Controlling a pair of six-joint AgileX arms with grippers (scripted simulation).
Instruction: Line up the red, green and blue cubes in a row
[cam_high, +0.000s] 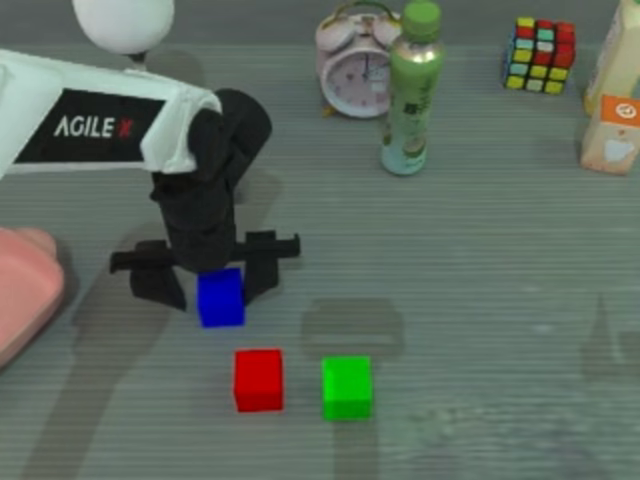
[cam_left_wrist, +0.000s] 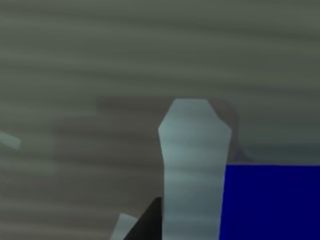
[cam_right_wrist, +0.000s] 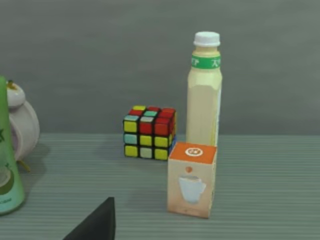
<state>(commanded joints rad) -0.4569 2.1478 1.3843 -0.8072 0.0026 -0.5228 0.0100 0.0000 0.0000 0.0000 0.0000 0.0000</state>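
While the small deep blue plain cube (cam_high: 221, 298) sits on the grey ribbed table (cam_high: 480, 260) left of centre, the black two-finger left gripper (cam_high: 215, 275) stands over it with one finger on each side, the fingers spread about the cube's width. Whether they actually press on its faces is hard to judge from above; in the left wrist view a pale finger pad (cam_left_wrist: 194, 165) lies right against the blue cube's (cam_left_wrist: 272, 200) flat side, so it looks clamped or very nearly so. The cube appears to rest on the table surface rather than hang above it.

Just nearer the front edge and a little to the right, the bright red plain cube (cam_high: 259, 379) stands apart from the blue one, and the bright green plain cube (cam_high: 347, 387) stands just beside the red on its right, a narrow gap between them; these two are side by side, level with each other.

Farther back stand a pink twin-bell alarm clock (cam_high: 356, 62), a tall green plastic bottle (cam_high: 413, 90), a multicoloured sticker puzzle cube (cam_high: 540, 55), a cream-coloured bottle (cam_right_wrist: 204, 100) and an orange-and-white carton (cam_high: 612, 135). A pink rounded object (cam_high: 25, 290) lies at the left edge.

Only a dark finger tip (cam_right_wrist: 97, 225) of the right gripper shows, in its own wrist view, so I cannot tell how its fingers stand.
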